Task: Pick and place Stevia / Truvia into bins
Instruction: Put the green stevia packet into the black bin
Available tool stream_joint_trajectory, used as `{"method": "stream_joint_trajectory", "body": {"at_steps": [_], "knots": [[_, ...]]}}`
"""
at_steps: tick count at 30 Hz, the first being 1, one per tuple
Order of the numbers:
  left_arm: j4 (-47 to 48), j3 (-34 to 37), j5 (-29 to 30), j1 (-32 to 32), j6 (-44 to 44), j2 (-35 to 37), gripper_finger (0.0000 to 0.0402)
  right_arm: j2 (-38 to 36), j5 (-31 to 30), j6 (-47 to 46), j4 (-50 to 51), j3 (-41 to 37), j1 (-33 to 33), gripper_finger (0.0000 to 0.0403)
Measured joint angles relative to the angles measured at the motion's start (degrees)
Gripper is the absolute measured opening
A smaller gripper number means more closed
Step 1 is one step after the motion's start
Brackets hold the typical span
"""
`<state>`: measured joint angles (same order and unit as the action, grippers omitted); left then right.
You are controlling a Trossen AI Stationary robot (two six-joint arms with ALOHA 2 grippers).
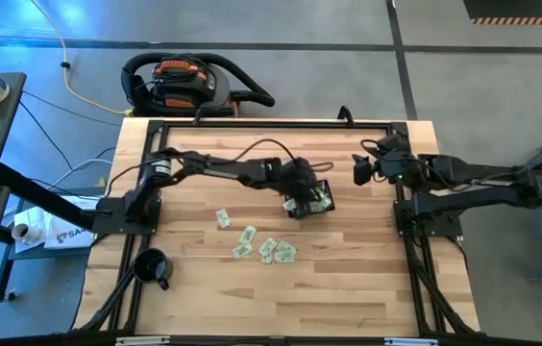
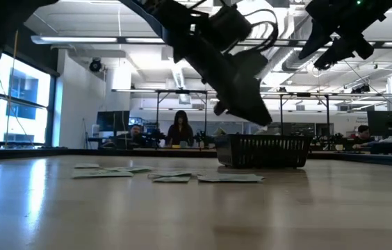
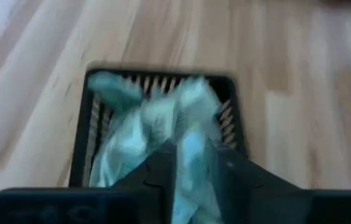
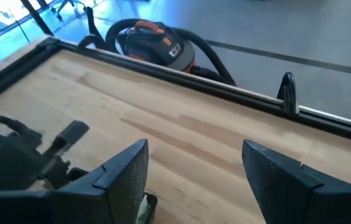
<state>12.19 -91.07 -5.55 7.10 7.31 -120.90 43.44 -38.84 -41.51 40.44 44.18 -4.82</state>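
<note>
Loose sachets (image 1: 266, 248) lie nearest on the wooden table (image 1: 367, 279), a scatter of pale green and white paper packets left of centre; one (image 1: 222, 218) sits apart, farther left. By the look of them they are very light, thin and limp, easy to slide or flutter. A pinch across the flat middle, or by one raised edge, seems the best hold.

The left gripper (image 1: 302, 188) hangs over the black basket (image 1: 321, 206) at mid-table. Its wrist view shows a sachet (image 3: 191, 155) lying between the dark fingers (image 3: 157, 168) above the heap (image 3: 144, 118) already in the basket, and the jaws are parted and opening.

The right gripper (image 1: 360, 170) waits to the right of the basket, raised off the table, fingers (image 4: 126, 171) spread wide and empty. A black mug (image 1: 153, 267) stands at the near left.
</note>
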Motion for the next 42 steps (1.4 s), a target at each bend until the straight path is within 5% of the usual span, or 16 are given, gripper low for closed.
{"method": "stream_joint_trajectory", "body": {"at_steps": [4, 9, 16, 21, 28, 34, 42], "knots": [[3.4, -2.3, 6.8, -1.2, -2.8, 0.7, 0.0172, 1.1, -0.2, -0.6, 0.8, 0.0, 0.5, 0.0249], [27.1, -9.9, 13.3, -0.5, -9.8, 5.8, 0.0215, 2.2, 0.0, -0.4, 1.2, 0.0, 0.5, 0.0249], [52.8, -6.4, 12.1, 2.1, -7.9, 9.7, 0.0204, 4.3, -0.2, 1.6, 1.9, 0.0, 0.4, 0.0249], [50.3, 10.2, 9.5, 2.3, 7.0, 15.6, 0.017, 7.1, -0.2, 3.0, 2.0, 0.0, 0.3, 0.0249], [36.9, 29.9, 6.4, -3.3, 40.9, 27.8, 0.0176, 11.8, -0.5, 3.1, 1.7, 0.0, 0.3, 0.0249], [35.0, 35.0, 10.5, -9.4, 61.7, 29.9, 0.0229, 16.1, -1.1, 4.5, 0.9, 0.0, 0.3, 0.0249], [33.8, 35.3, 18.2, -9.6, 70.1, 23.5, 0.0273, 20.5, 3.0, 9.7, -6.1, -0.1, -2.2, 0.0249]]}}
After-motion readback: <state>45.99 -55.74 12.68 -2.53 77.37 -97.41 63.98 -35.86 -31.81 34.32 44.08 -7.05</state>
